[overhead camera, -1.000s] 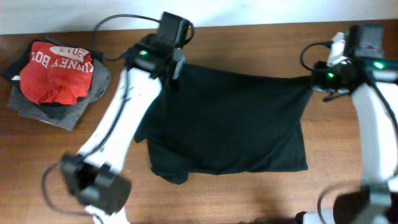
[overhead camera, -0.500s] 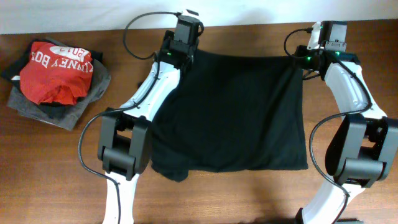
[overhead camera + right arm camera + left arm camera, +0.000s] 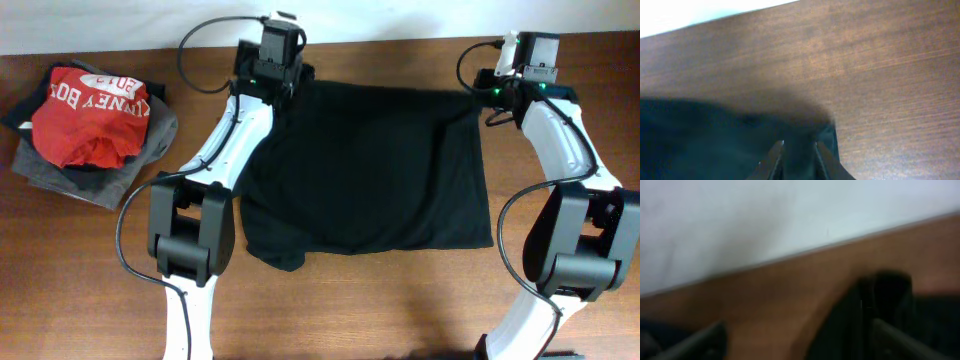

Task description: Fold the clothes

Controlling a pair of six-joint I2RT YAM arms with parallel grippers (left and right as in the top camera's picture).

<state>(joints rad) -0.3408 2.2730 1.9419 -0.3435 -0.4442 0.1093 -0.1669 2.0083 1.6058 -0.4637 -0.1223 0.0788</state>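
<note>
Arms stretched toward 12 o'clock: my right end effector (image 3: pixel 799 146) releases the shirt (image 3: pixel 370 170), left end effector (image 3: pixel 797 327) spread; shirt spans 9-to-3.

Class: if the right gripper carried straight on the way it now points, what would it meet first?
The right gripper, letting go of the black shirt, would likely meet bare wooden table first, the white wall beyond; depth unclear.

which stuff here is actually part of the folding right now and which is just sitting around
In use:
black garment, spread on the table
right tool, releasing its far-right corner
left tool, at its far-left corner

Lying about:
red shirt, on top of the pile
gray and dark clothes under it, untouched; whether done or waiting, can't tell
</note>
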